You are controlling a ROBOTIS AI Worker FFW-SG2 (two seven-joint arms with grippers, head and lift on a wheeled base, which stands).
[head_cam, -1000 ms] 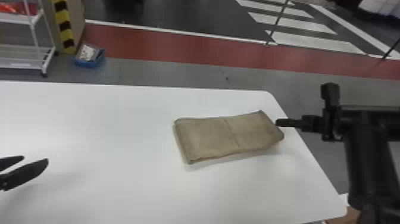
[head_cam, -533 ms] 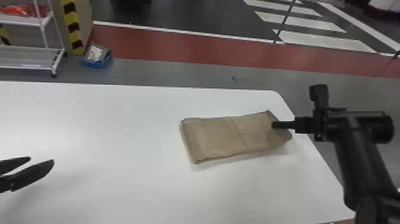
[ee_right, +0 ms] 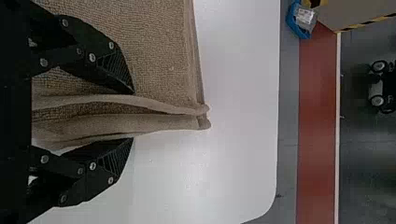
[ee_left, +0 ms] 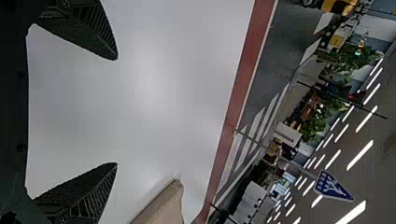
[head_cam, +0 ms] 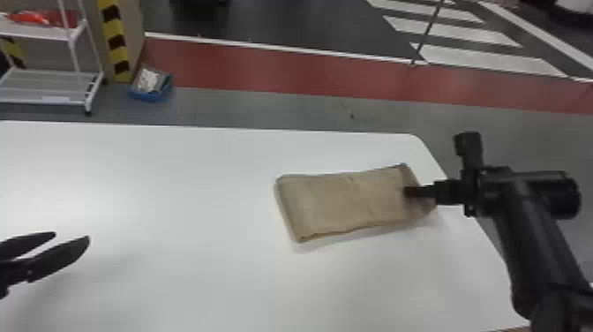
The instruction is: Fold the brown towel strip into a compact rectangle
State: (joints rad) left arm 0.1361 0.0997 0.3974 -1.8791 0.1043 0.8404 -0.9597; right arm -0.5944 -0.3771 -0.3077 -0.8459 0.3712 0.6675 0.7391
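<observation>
in the head view, the picture's edge cuts off the left gripper (head_cam: 72,236) behind its fingers at eight o'clock; we lose part of the right arm (head_cam: 529,234) at four, and the white table (head_cam: 176,185) from six round to nine; the rack (head_cam: 55,99) is cropped at ten; we can't identify the small contents of the blue tray (head_cam: 150,93), also towards ten; the right gripper (head_cam: 410,191) hides some of the towel strip (head_cam: 331,205); both wrist views crop the strip; in the right one, black fingers (ee_right: 119,70) cover parts of it
</observation>
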